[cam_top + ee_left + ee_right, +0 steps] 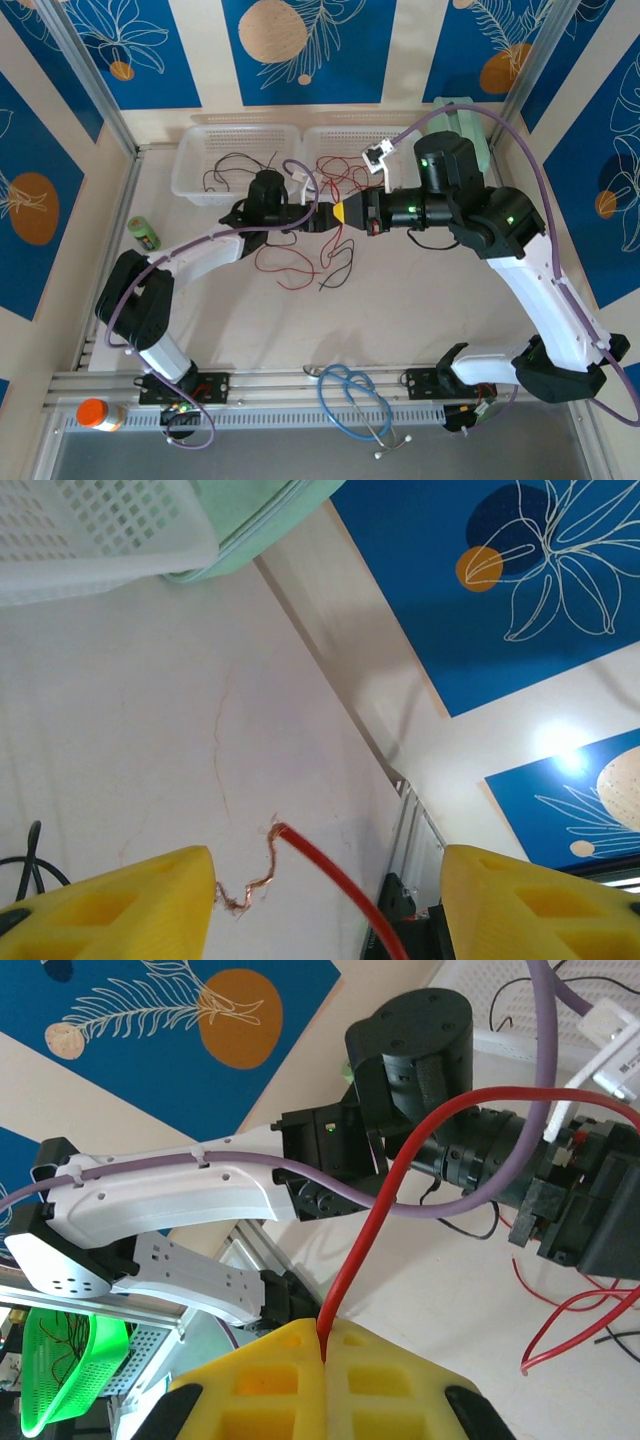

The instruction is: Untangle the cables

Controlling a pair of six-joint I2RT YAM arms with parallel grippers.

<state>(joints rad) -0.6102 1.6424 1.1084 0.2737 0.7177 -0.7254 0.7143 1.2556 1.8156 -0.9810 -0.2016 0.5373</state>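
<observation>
Reading the right wrist view, I see the right gripper [323,1348] pinched shut on a red cable [345,1278] rising from its seam, bottom centre. The left wrist view adds the left gripper [325,890] parted, a frayed copper cable tip lying between its fingers, untouched. From the top, loose cables [283,262] lie just below both grippers.

The red cable [338,886] is glossy plastic with bare copper strands, the basket [90,530] matt white plastic.
</observation>
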